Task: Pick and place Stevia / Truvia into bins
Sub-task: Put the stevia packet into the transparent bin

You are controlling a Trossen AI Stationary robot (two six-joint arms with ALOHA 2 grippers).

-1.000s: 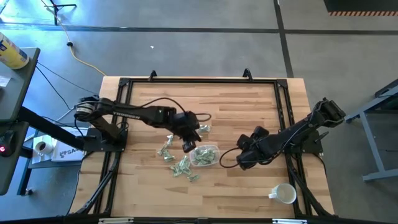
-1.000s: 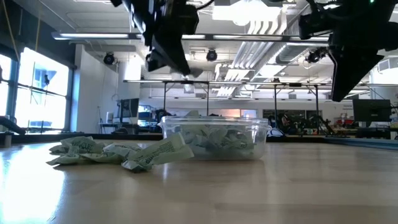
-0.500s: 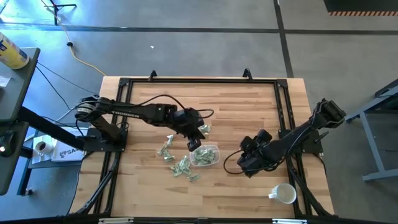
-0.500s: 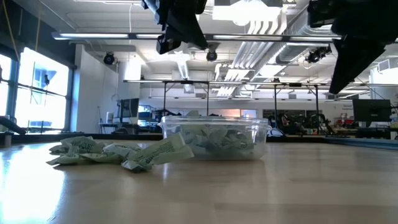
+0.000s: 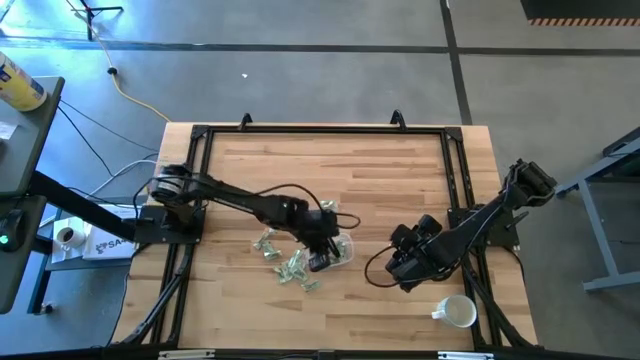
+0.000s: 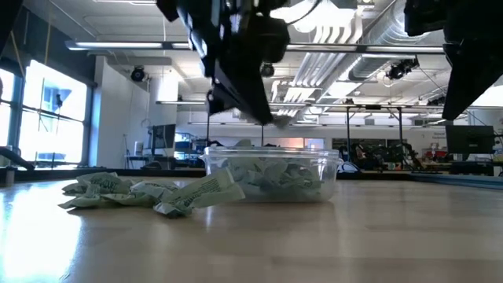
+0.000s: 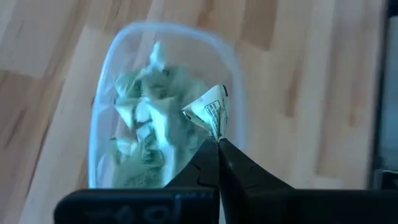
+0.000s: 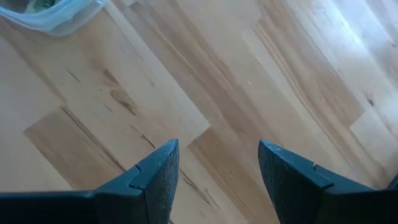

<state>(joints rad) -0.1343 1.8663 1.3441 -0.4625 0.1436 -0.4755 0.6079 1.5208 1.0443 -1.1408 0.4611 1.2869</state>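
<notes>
Right gripper (image 8: 217, 171) hangs over the bare wooden table (image 8: 261, 81), its two dark fingers (image 8: 155, 171) spread wide apart | rim of a clear plastic container (image 8: 59, 17) shows at the frame's corner, well apart from the fingers

My overhead feed is evenly lit, with soft shadows under both arms. At table height, ceiling lights (image 6: 330, 20) and a bright window (image 6: 47, 110) glare, turning the arms into silhouettes. The left wrist feed is blurry; the table (image 8: 298, 74) gleams at right.
</notes>
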